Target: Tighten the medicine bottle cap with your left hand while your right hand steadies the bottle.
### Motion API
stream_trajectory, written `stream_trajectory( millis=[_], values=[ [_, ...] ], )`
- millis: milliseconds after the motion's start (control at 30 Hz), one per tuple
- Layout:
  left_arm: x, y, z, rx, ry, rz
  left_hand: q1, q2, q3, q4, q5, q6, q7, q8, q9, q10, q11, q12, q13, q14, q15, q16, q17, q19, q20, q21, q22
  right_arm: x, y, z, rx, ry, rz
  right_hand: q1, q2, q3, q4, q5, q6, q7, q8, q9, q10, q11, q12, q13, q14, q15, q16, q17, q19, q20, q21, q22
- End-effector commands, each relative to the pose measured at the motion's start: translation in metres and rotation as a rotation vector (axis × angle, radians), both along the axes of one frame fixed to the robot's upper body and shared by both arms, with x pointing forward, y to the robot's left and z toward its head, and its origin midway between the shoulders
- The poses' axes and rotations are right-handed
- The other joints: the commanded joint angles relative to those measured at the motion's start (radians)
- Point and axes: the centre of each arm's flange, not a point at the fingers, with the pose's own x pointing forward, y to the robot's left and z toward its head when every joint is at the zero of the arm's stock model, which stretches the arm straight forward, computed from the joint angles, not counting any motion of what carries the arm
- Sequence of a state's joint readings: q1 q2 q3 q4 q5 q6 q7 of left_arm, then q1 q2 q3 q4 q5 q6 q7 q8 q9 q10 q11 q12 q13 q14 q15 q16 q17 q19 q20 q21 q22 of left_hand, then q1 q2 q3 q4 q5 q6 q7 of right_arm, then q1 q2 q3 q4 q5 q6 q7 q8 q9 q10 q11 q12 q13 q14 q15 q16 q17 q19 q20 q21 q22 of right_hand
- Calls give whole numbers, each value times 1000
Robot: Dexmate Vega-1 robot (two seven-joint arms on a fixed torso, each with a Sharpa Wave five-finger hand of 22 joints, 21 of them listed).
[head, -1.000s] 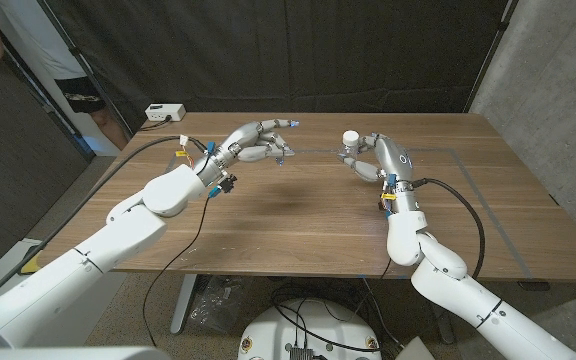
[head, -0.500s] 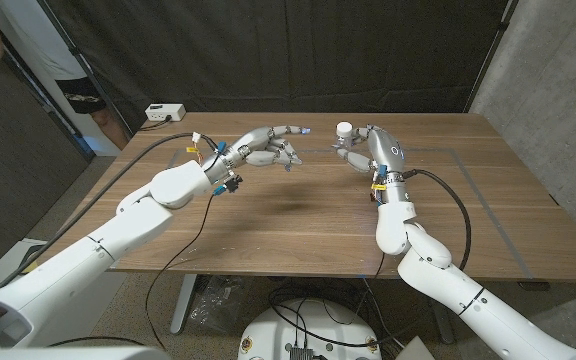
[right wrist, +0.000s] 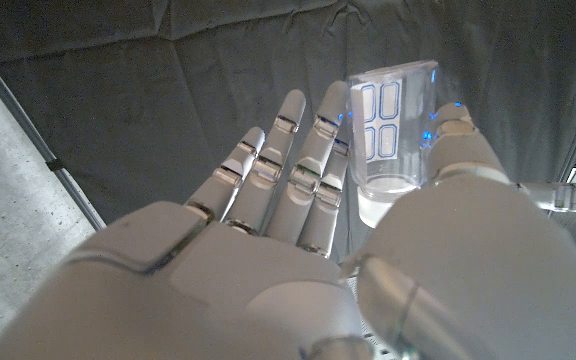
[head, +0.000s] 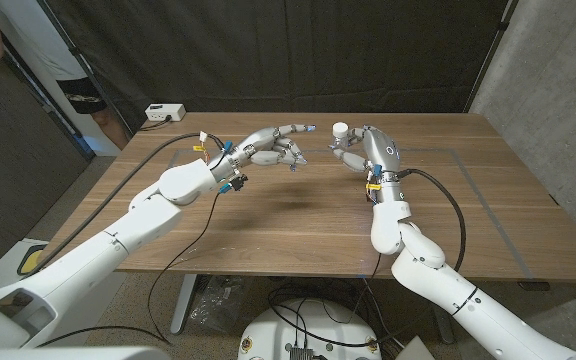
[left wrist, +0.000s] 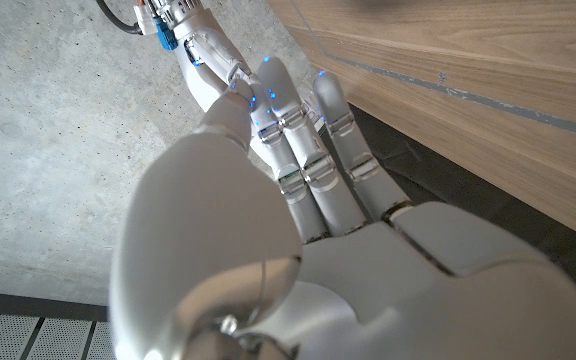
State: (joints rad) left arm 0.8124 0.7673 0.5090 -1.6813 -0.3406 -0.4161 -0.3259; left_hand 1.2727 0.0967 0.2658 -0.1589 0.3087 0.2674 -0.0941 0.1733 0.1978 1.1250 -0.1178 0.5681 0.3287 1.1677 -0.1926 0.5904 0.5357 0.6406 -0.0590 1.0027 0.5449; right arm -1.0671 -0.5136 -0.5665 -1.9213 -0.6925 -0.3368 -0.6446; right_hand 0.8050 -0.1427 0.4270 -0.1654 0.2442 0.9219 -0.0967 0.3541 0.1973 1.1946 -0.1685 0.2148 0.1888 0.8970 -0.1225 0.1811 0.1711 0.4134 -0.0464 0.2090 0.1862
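Bottle (head: 341,136) held upright above the table (head: 298,215), white cap on top, gripped by right hand (head: 366,151); lifted slightly higher and nearer table centre than a second ago. Printed panels on bottle's label, too blurred to read. Left hand (head: 273,146) moved closer to bottle, not touching it, index finger pointing out, other fingers (left wrist: 308,165) curled, holding nothing.

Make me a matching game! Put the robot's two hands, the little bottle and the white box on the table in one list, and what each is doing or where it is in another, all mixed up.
1. left hand
2. right hand
3. medicine bottle
4. white box

a. at the table's far left corner
b. holds the bottle
c. held, white cap on top
d. near the bottle, holding nothing

Pairs: 1-d, 2-b, 3-c, 4-a
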Motion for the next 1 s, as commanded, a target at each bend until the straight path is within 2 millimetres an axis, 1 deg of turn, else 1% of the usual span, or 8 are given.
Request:
stream_trajectory(
  millis=[33, 233, 567, 633, 767, 1000],
  values=[
    [11, -11, 4, 36, 10, -51, 3, 0, 7, -1, 6, -2, -9, 4, 1, -2, 1, 120, 183, 0, 5, 4, 8, -8, -41, 14, 3, 1, 7, -4, 10, 10, -2, 169, 170, 22, 13, 8, 129, -121, 7, 3, 63, -52, 5, 1, 9, -89, 1, 4, 7, -39, 5, 1],
    [16, -15, 7, 56, 12, -60, 13, 2, 9, -2, 8, -8, -11, 7, 1, -15, 13, 124, 194, -11, 15, 10, 30, -24, -34, 28, 7, 2, 11, -3, 9, 8, 4, 170, 170, 23, 13, 8, 130, -121, 7, 3, 64, -52, 4, 2, 12, -89, 2, 4, 7, -40, 5, 1],
    [22, -13, 7, 58, 32, -72, 14, -1, 14, 0, 12, -1, -11, 14, 0, -16, 13, 134, 207, -11, 14, 8, 42, -31, -34, 48, 10, 3, 19, -1, 17, 5, 12, 169, 170, 25, 14, 7, 131, -121, 8, 3, 67, -51, 4, 2, 18, -90, 2, 4, 7, -41, 5, 1],
    [23, -12, 8, 59, 31, -73, 14, -1, 15, 0, 12, 1, -7, 15, 0, -17, 13, 136, 210, -13, 15, 6, 44, -33, -36, 53, 10, 4, 21, -1, 15, 1, 16, 169, 169, 25, 15, 6, 131, -121, 8, 3, 67, -51, 4, 2, 19, -89, 2, 4, 7, -41, 5, 1],
    [24, -12, 9, 60, 29, -72, 14, 0, 17, 2, 14, 2, -7, 15, 0, -20, 12, 138, 214, -14, 14, 6, 48, -37, -36, 59, 11, 1, 25, 2, 9, -18, 24, 168, 170, 26, 15, 6, 131, -121, 8, 3, 68, -51, 4, 2, 21, -89, 2, 4, 7, -41, 5, 1],
    [27, -14, 11, 66, 26, -85, 14, 0, 20, 3, 15, 4, -11, 16, 0, -25, 13, 141, 220, -17, 15, 5, 58, -44, -34, 71, 12, -3, 27, 3, 5, -27, 25, 169, 170, 28, 15, 5, 132, -121, 8, 3, 70, -51, 4, 2, 23, -91, 2, 4, 7, -42, 5, 1]
  ],
)
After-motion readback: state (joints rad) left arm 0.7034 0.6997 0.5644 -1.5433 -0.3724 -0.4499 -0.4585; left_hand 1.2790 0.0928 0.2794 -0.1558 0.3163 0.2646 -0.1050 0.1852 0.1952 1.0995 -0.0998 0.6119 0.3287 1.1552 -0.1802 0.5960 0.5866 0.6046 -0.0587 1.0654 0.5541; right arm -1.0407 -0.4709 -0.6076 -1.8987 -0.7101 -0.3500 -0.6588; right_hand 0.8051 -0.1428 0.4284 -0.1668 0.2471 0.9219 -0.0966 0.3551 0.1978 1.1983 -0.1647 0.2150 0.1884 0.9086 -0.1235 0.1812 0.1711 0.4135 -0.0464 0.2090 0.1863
